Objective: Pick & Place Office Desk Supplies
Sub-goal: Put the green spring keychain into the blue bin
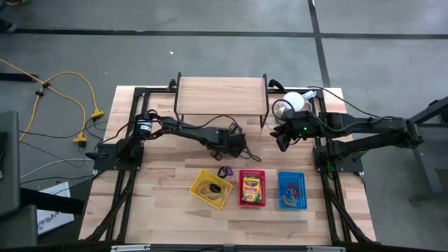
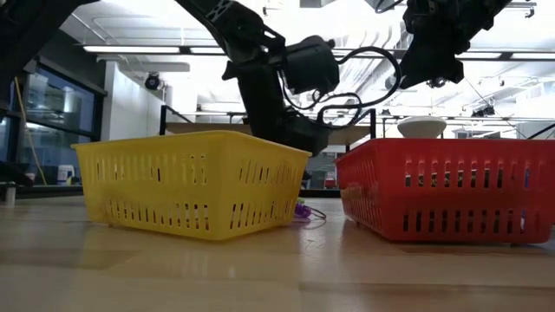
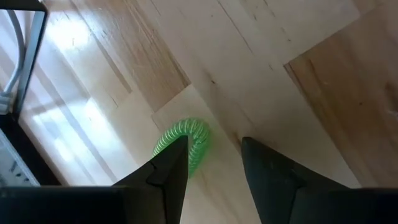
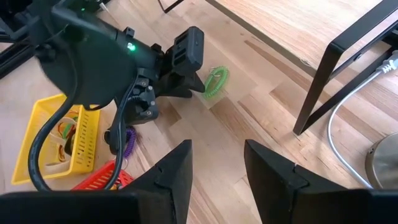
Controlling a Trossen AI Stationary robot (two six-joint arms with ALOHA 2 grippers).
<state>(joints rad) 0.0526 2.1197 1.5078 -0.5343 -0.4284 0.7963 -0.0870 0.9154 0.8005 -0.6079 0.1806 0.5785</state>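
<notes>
Left tool (image 3: pixel 214 165) low beside green coil (image 3: pixel 185 139)

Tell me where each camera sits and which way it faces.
High: overhead, straight down on table, both arms, three baskets.
Low: table height, level past yellow basket and red basket; arms above.
Left wrist: down at green coil; left end effector open.
Right wrist: across to left arm; right end effector open.
Shared: both wrist views show the coil.
</notes>
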